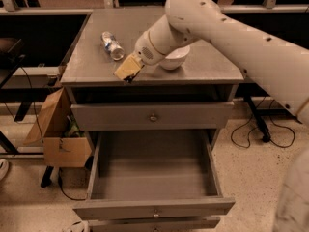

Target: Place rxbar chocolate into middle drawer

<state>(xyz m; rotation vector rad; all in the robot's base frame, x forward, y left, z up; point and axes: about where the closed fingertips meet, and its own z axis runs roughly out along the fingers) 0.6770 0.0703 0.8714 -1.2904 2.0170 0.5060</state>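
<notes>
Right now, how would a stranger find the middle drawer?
Find the grey cabinet under the robot arm, whose gripper hovers at the tabletop's front edge. Below the top drawer with the brass knob, the middle drawer is pulled far out; it alone shows a deep open tray.

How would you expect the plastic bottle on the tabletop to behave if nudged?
Lying on its side, the bottle would probably roll. It looks like thin plastic, so likely light. The gripper is close by, at the front edge of the tabletop.
</notes>
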